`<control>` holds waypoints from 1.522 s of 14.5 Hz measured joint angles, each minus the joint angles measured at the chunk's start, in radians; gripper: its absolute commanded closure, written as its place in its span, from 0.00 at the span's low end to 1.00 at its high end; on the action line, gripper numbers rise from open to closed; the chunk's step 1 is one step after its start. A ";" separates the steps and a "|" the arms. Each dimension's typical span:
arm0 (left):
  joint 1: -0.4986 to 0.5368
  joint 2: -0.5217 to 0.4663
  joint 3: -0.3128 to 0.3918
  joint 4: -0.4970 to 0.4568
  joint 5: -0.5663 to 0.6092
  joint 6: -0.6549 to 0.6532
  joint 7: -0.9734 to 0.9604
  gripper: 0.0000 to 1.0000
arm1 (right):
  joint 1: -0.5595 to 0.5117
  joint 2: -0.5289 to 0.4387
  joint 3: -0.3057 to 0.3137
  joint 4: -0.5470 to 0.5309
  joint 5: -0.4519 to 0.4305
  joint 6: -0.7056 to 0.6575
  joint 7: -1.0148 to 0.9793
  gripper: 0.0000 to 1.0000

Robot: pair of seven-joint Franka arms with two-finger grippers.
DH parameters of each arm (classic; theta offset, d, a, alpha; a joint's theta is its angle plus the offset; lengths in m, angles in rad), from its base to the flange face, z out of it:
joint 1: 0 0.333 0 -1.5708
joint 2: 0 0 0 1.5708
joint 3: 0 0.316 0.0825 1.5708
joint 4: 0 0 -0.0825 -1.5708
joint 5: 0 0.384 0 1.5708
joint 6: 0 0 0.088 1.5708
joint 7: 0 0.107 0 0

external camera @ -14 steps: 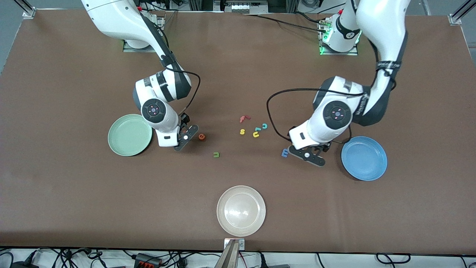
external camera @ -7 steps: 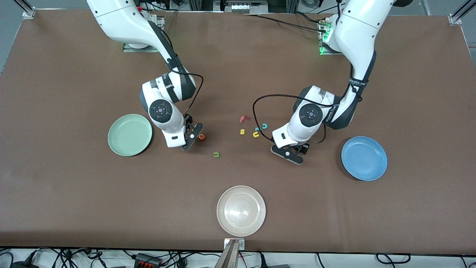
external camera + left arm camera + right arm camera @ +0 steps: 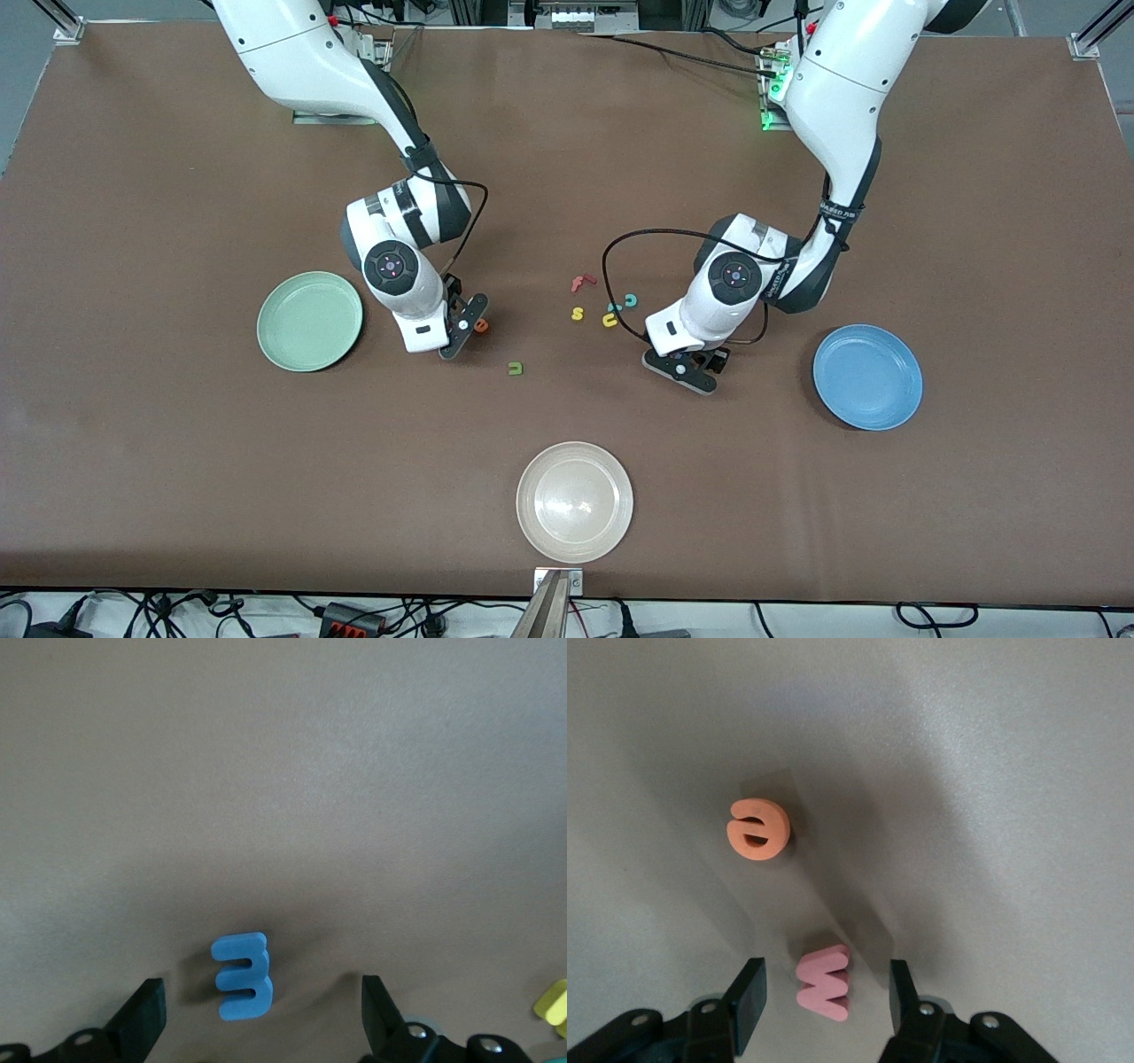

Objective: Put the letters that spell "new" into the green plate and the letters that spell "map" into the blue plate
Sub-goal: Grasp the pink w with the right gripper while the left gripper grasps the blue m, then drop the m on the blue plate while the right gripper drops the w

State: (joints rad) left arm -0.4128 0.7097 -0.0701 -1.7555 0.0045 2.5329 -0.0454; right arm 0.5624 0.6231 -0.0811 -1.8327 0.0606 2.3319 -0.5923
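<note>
Both plates, green plate (image 3: 309, 321) and blue plate (image 3: 867, 377), are lying empty while the wide-open left gripper (image 3: 262, 1019) is straddling the blue m (image 3: 242, 976) and the half-open right gripper (image 3: 824, 997) is straddling the salmon w (image 3: 824, 982) mid-table, each needing to close next.

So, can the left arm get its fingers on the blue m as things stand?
Probably yes. The left gripper is open, with the blue m lying flat on the table between its fingers, and nothing is crowding it.
</note>
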 measured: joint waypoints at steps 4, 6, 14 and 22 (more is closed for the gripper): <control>-0.002 0.004 0.000 0.002 0.004 0.004 0.003 0.89 | 0.003 0.002 0.000 -0.004 0.000 -0.004 -0.002 0.49; -0.002 0.002 0.000 0.005 0.005 0.004 0.007 0.95 | 0.003 0.002 0.000 -0.009 0.000 -0.004 -0.002 0.49; 0.013 -0.108 0.029 0.032 0.005 -0.242 0.009 0.96 | 0.004 -0.001 -0.005 -0.009 -0.003 -0.005 -0.053 0.80; 0.293 -0.208 0.047 0.017 0.096 -0.471 0.288 0.93 | 0.003 -0.012 -0.016 -0.005 -0.003 -0.040 -0.062 0.92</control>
State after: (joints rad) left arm -0.1202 0.5017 -0.0231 -1.7387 0.1002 2.0614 0.2425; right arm 0.5655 0.6112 -0.0971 -1.8380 0.0577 2.2914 -0.6548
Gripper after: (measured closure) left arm 0.727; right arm 0.736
